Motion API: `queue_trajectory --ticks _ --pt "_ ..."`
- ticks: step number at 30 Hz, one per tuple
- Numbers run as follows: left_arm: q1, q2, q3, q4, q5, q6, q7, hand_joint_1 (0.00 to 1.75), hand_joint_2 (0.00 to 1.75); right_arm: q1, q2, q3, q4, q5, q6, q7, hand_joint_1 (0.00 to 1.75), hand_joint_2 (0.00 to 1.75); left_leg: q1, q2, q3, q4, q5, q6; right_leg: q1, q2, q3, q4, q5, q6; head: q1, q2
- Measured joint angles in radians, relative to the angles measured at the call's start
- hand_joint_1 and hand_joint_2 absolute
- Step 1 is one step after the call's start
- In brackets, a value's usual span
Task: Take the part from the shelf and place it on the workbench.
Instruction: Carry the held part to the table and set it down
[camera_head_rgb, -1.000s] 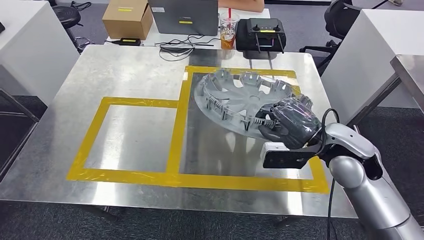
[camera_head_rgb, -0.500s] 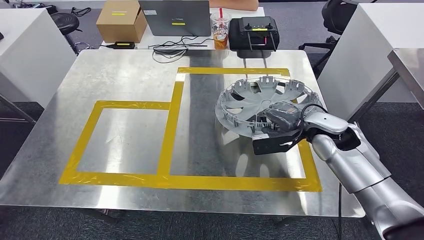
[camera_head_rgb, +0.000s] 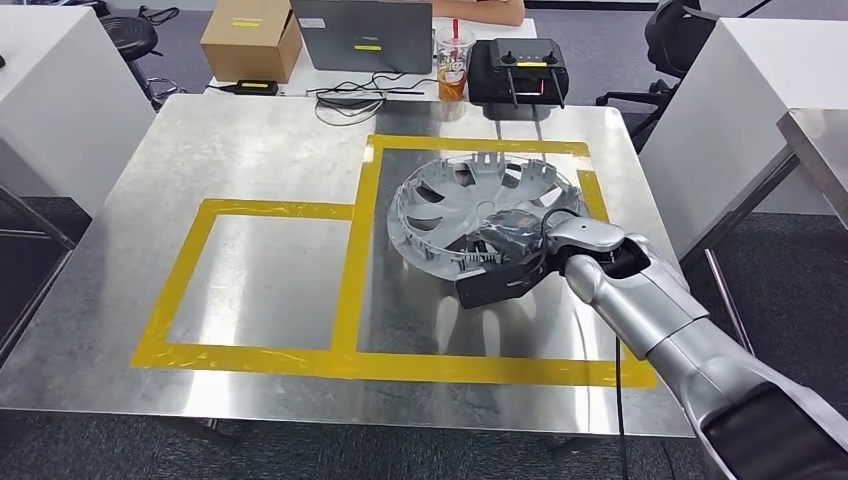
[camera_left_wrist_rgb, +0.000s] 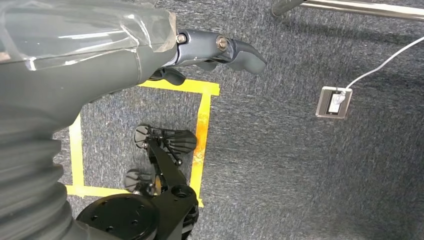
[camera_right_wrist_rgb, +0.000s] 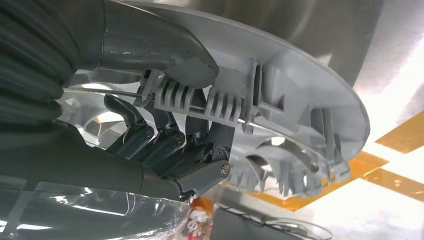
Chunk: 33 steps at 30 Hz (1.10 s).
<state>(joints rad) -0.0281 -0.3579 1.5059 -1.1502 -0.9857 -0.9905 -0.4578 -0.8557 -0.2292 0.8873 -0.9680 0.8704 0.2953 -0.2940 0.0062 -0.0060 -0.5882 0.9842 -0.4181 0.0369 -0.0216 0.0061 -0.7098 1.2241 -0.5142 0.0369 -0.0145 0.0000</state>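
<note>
You see the right hand (camera_head_rgb: 503, 232) gripping the part (camera_head_rgb: 455, 200) by its near rim, thumb over the edge, fingers (camera_right_wrist_rgb: 150, 142) inside. The part sits right of centre in the head view, tilted above the surface (camera_head_rgb: 260, 150) within the larger taped box. Your left hand (camera_left_wrist_rgb: 210, 52) hangs over the floor, holding nothing, fingers loosely apart.

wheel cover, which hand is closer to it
Right. The right hand grips the wheel cover by its rim above the workbench. The left hand hangs apart from it, over the carpeted floor.
</note>
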Motion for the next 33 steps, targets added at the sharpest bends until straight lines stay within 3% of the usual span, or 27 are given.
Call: queue_trajectory --ticks 1,3,7,8,9,11,12,13,14,15,17,19,23,25,27,28,29,30,31,33 --pt "-0.001 0.000 0.000 0.000 -0.001 0.000 -0.001 0.00 1.75 -0.002 0.010 0.004 0.010 -0.005 0.000 0.003 1.69 1.75 0.000 -0.001 0.000 0.003 -0.002 -0.004 -0.002 -0.002 0.037 -0.080 0.030 0.007 0.000 0.000" --pt "-0.002 0.001 0.000 0.002 -0.005 0.000 -0.004 0.00 1.75 -0.007 0.030 0.009 0.031 -0.014 -0.003 0.009 1.69 1.75 -0.004 -0.001 -0.003 0.012 -0.010 -0.014 0.000 -0.004 0.096 -0.198 0.071 0.003 -0.001 0.000" --pt "-0.003 0.006 0.000 0.012 -0.020 0.012 -0.019 0.00 1.75 -0.007 0.058 0.014 0.070 -0.023 -0.008 0.014 1.69 1.75 -0.002 0.000 -0.010 0.020 -0.018 -0.034 0.003 -0.002 0.107 -0.222 0.080 -0.027 -0.002 0.000" --pt "-0.003 0.008 0.000 0.017 -0.025 0.015 -0.024 0.00 1.31 -0.007 0.063 0.014 0.079 -0.025 -0.009 0.015 1.27 1.31 0.000 0.000 -0.019 0.038 -0.031 -0.040 0.001 -0.001 0.108 -0.222 0.081 -0.033 -0.003 0.000" --pt "-0.003 0.011 -0.001 0.023 -0.029 0.020 -0.029 0.00 1.31 -0.007 0.070 0.014 0.090 -0.028 -0.011 0.015 0.85 0.87 0.002 0.001 -0.037 0.076 -0.054 -0.045 -0.002 -0.001 0.110 -0.223 0.082 -0.037 -0.004 0.000" --pt "-0.003 0.019 -0.001 0.035 -0.038 0.027 -0.038 0.00 1.31 -0.005 0.078 0.013 0.111 -0.031 -0.016 0.015 0.00 0.00 0.005 0.001 -0.099 0.208 -0.117 -0.055 -0.002 -0.001 0.111 -0.223 0.081 -0.040 -0.006 0.000" --pt "-0.002 0.022 -0.001 0.041 -0.043 0.030 -0.041 0.00 1.75 -0.003 0.080 0.013 0.121 -0.032 -0.018 0.015 0.00 0.00 0.006 0.001 -0.132 0.273 -0.140 -0.057 -0.002 -0.001 0.111 -0.223 0.080 -0.040 -0.006 0.000" --pt "-0.001 0.024 -0.002 0.046 -0.048 0.031 -0.042 0.00 1.75 -0.001 0.081 0.012 0.130 -0.033 -0.020 0.016 0.00 0.00 0.007 0.001 -0.154 0.316 -0.151 -0.059 -0.001 -0.001 0.111 -0.223 0.080 -0.041 -0.006 0.000" --pt "0.000 0.027 -0.002 0.050 -0.053 0.033 -0.043 0.00 1.31 0.001 0.082 0.011 0.137 -0.034 -0.020 0.016 0.00 0.00 0.007 0.002 -0.156 0.313 -0.138 -0.058 -0.001 -0.001 0.112 -0.222 0.080 -0.041 -0.006 0.000" --pt "0.000 0.029 -0.002 0.053 -0.056 0.035 -0.044 0.00 0.87 0.003 0.083 0.010 0.143 -0.035 -0.020 0.016 0.00 0.00 0.007 0.002 -0.138 0.272 -0.109 -0.057 -0.001 0.000 0.113 -0.222 0.079 -0.041 -0.006 0.000" --pt "0.000 0.035 -0.002 0.058 -0.059 0.039 -0.047 0.00 0.00 0.002 0.085 0.005 0.152 -0.036 -0.018 0.017 0.00 0.00 0.006 0.001 -0.067 0.128 -0.039 -0.051 0.001 0.002 0.115 -0.222 0.078 -0.039 -0.006 0.000" --pt "-0.002 0.041 -0.002 0.063 -0.056 0.036 -0.053 0.00 0.00 -0.002 0.087 0.002 0.160 -0.040 -0.006 0.020 0.00 0.00 0.001 0.001 -0.021 0.039 -0.014 -0.043 0.006 0.005 0.113 -0.222 0.078 -0.035 -0.006 0.000" --pt "-0.002 0.052 -0.002 0.077 -0.052 0.027 -0.061 0.00 0.00 -0.006 0.092 -0.008 0.167 -0.069 0.030 0.024 0.00 0.00 -0.001 0.001 -0.008 0.013 -0.009 -0.019 0.006 0.004 0.102 -0.210 0.070 -0.018 -0.005 0.000" --pt "-0.003 0.054 -0.002 0.082 -0.053 0.026 -0.064 0.00 0.00 -0.006 0.094 -0.021 0.158 -0.095 0.032 0.028 0.00 0.00 0.003 0.002 -0.003 0.005 -0.003 -0.007 0.006 0.002 0.062 -0.126 0.029 -0.023 -0.003 0.000" --pt "-0.003 0.055 -0.001 0.084 -0.052 0.019 -0.064 0.00 0.00 0.004 0.095 -0.037 0.136 -0.123 0.014 0.042 0.00 0.00 0.001 0.002 -0.004 0.005 -0.002 -0.003 0.006 0.002 -0.004 0.014 -0.023 -0.028 -0.003 0.000" --pt "-0.003 0.054 -0.001 0.084 -0.051 0.012 -0.063 0.00 0.00 0.014 0.094 -0.049 0.118 -0.134 -0.006 0.054 0.00 0.00 0.001 0.001 -0.004 0.005 -0.002 -0.002 0.006 0.002 -0.027 0.063 -0.036 -0.027 -0.003 0.000" --pt "-0.003 0.051 0.000 0.082 -0.049 0.003 -0.061 0.00 0.00 0.027 0.093 -0.064 0.095 -0.142 -0.033 0.067 0.00 0.00 0.000 0.000 -0.004 0.006 -0.002 -0.002 0.006 0.002 -0.033 0.074 -0.033 -0.022 -0.003 0.000" --pt "-0.002 0.047 0.000 0.076 -0.043 -0.008 -0.058 0.00 0.00 0.041 0.091 -0.084 0.065 -0.147 -0.070 0.081 0.00 0.00 0.000 0.000 -0.004 0.006 -0.002 -0.003 0.006 0.001 -0.019 0.042 -0.016 -0.015 -0.003 0.000" --pt "-0.002 0.041 0.000 0.069 -0.035 -0.019 -0.053 0.00 0.00 0.056 0.089 -0.107 0.029 -0.148 -0.107 0.095 0.00 0.00 0.000 -0.001 -0.003 0.008 -0.003 -0.004 0.005 0.001 0.013 -0.024 0.010 -0.008 -0.003 0.000" --pt "-0.001 0.031 0.000 0.054 -0.017 -0.041 -0.047 0.00 0.00 0.099 0.081 -0.172 -0.074 -0.134 -0.179 0.113 0.00 0.00 -0.002 -0.004 -0.005 0.014 -0.007 -0.010 0.007 -0.003 0.084 -0.165 0.055 -0.006 -0.004 0.000"
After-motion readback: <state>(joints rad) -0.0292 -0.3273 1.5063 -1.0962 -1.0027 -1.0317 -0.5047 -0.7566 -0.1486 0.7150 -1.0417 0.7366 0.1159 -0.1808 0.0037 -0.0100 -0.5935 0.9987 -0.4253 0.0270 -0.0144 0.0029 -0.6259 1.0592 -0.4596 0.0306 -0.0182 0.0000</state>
